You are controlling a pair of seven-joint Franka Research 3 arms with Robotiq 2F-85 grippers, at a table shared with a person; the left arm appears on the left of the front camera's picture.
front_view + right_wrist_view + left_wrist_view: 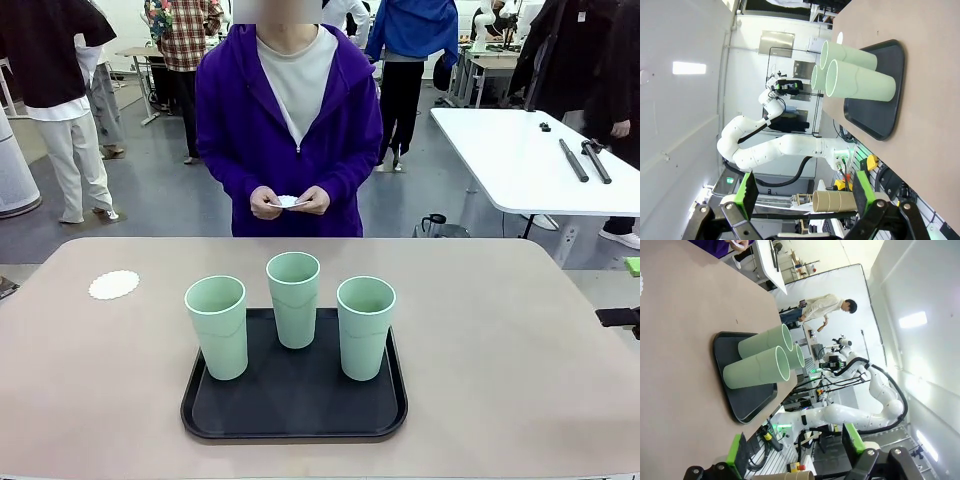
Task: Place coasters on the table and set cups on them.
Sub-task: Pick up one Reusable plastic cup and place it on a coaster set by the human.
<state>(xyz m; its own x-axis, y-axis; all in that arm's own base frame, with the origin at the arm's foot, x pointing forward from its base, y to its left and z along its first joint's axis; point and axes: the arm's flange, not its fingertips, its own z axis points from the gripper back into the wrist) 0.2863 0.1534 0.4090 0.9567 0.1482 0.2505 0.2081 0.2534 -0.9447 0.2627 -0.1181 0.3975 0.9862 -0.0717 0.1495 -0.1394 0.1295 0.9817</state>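
Mint-green plastic cups [293,298], three alike, stand upright and mouth-up on a black tray [295,432] near the robot's edge of the tan worktop [500,340]. Two sit toward the tray's front, and the third sits behind and between them. None appears to touch another. The tray reads as a holding place until each cup has a coaster to stand on.

One white lacy coaster [114,285] lies flat and unoccupied on the worktop, well to the left of the tray. This is the left arm's side, probably so that a cup can be carried there without crossing the others. The person's hands [313,201] hold more white paper at waist height, beyond the far edge. These are likely the remaining coasters, but their number cannot be told.

The left claw [794,445] and the right claw [805,195] both have their jaws spread wide. Nothing lies between the green pads, and each claw is held off to its own side, looking across at the cups. By this layout the task is at an early step, with no cup yet on a coaster.

The worktop is smooth, matte and round-cornered. Beyond it are a grey floor, a white table [520,160] bearing dark tools, and several standing people.
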